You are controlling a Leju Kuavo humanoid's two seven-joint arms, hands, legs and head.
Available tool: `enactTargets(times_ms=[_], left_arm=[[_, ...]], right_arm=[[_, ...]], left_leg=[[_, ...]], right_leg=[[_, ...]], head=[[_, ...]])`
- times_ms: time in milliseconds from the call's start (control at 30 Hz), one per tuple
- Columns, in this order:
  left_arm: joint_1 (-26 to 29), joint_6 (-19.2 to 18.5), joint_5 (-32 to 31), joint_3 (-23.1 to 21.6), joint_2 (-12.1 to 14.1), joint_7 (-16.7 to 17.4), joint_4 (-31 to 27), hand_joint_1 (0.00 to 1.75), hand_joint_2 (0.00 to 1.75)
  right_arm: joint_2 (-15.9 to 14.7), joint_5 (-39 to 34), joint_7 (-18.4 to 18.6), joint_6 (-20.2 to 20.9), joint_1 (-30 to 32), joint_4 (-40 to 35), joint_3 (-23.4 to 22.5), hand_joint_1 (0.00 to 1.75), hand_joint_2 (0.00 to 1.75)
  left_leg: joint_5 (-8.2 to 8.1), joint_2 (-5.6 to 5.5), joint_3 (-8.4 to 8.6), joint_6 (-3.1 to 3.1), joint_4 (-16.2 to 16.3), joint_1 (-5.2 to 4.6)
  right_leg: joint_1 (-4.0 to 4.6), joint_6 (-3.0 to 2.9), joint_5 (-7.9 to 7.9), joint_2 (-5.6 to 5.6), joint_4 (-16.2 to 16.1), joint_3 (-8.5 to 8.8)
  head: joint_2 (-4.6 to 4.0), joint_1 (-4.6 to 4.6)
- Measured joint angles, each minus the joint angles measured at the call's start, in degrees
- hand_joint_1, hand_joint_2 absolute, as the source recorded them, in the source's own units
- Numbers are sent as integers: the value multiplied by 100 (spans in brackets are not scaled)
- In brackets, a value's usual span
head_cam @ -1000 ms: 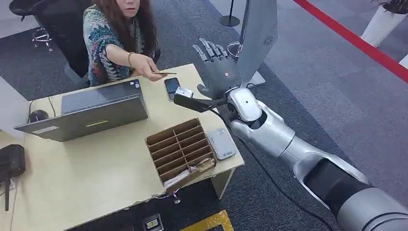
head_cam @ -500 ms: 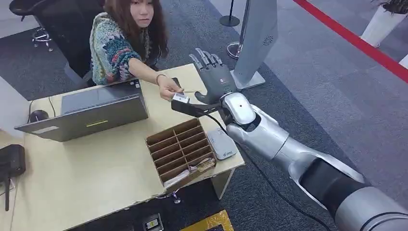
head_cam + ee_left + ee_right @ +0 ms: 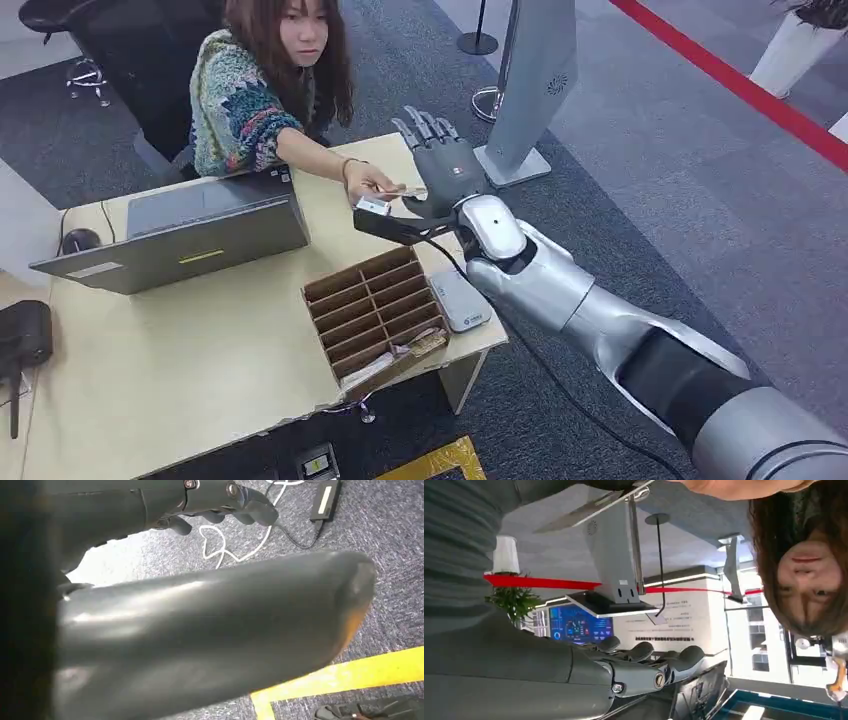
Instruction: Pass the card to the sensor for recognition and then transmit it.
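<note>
My right hand is raised over the far right corner of the desk, palm toward a seated person, fingers spread and straight. The person's hand holds out a thin tan card whose far end reaches my palm just above the thumb. In the right wrist view the card lies flat beside my thumb; I cannot tell whether the thumb presses it. A white flat device lies at the desk's right edge. My left hand hangs over carpet, holding nothing.
A grey laptop stands open before the person. A divided cardboard box sits next to the white device. A tall grey kiosk stands behind my hand. A black device is at the desk's left edge.
The person's hand has carried the card rightward until it reaches my right palm. My right hand has come down and slightly left toward it.
</note>
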Motion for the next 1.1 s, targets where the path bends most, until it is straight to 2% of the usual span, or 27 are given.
enactTargets(times_ms=[667, 900, 1100], left_arm=[[-27, -9, 22, -39, 4, 4, 0, 0, 0], [-26, 35, 107, -44, 4, 4, 0, 0, 0], [16, 164, 352, -42, 2, -134, 0, 0, 0]], right_arm=[[39, -295, -11, 177, -60, 149, 2, 175, 175], [48, -380, -48, 136, -90, 188, 0, 175, 175], [-50, -778, -61, -31, -66, 199, -77, 175, 175]], left_leg=[[0, 3, 0, 0, 0, 0], [0, 3, 1, 0, 1, 0], [0, 5, 2, 0, 2, 0]], right_leg=[[0, 0, 0, 2, 0, -2], [0, 0, 0, 2, 0, -2], [-1, 0, 0, 4, 0, -5]], head=[[0, 0], [-2, 0], [0, 0]])
